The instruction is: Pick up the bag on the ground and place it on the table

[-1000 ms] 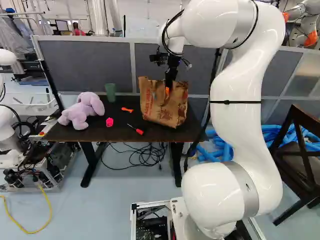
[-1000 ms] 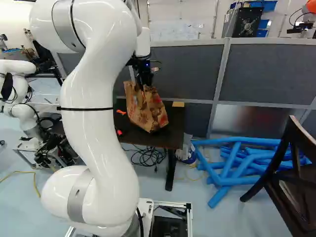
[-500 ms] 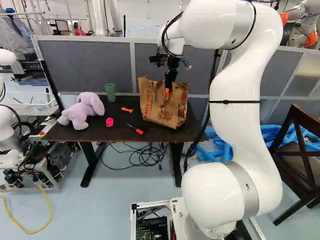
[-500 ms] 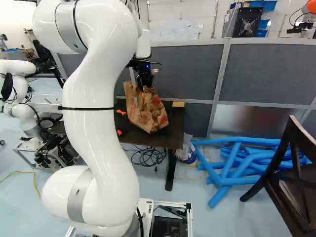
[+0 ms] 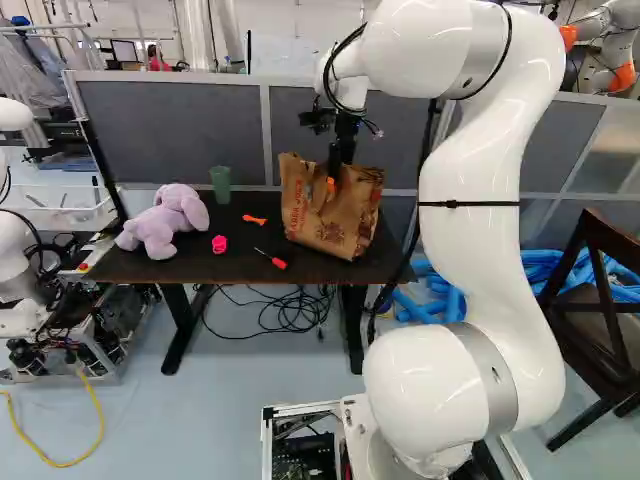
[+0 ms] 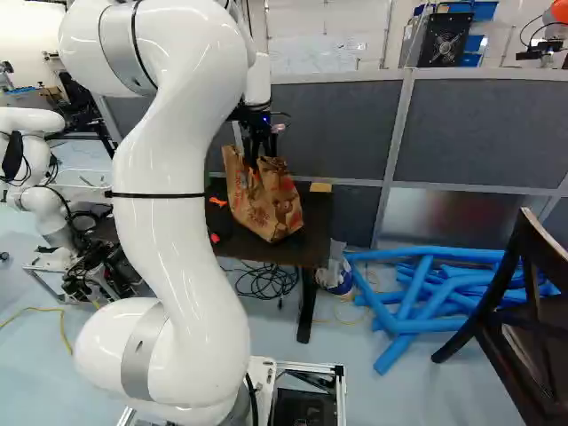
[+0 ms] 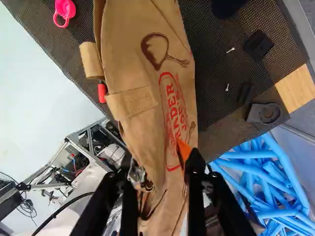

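Two fingers (image 7: 195, 173) of the gripper (image 7: 160, 166) stand well apart around the upper part of the paper grocery bag (image 5: 328, 218), with no grip on it that shows. The bag sits upright on the dark table (image 5: 190, 264), so the step in hand looks like the release; next calls for a straight lift, clear of the paper handle (image 7: 132, 101), which could snag. The purple plush toy (image 5: 165, 224), green cup (image 5: 221, 185) and red screwdriver (image 5: 274, 261) lie out of that path.

Grey partition panels (image 5: 170, 130) in pale frames stand ahead of me before a white wall (image 6: 311, 27); a dark wooden chair (image 5: 608, 230) stands to my right on pale blue floor (image 5: 250, 420).
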### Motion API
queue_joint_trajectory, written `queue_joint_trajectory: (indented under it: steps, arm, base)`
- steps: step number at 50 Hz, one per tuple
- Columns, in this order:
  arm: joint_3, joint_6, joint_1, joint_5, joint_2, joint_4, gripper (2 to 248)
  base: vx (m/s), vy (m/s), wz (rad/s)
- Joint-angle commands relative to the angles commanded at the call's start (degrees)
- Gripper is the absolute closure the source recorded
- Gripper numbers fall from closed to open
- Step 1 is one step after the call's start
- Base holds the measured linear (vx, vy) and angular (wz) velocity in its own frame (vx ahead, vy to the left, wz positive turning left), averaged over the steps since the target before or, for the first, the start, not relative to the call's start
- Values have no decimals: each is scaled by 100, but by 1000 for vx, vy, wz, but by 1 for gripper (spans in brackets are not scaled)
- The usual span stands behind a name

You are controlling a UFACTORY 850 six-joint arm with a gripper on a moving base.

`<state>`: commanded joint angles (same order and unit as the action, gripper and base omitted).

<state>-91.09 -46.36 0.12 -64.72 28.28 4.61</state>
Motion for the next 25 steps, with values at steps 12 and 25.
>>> queue_joint_trajectory:
  steps: [12, 25]
  arm:
    - [0, 0, 0, 0, 0, 0, 64]
    - [0, 0, 0, 0, -3, 0, 3]
  base:
    - [0, 0, 0]
    - [0, 0, 0]
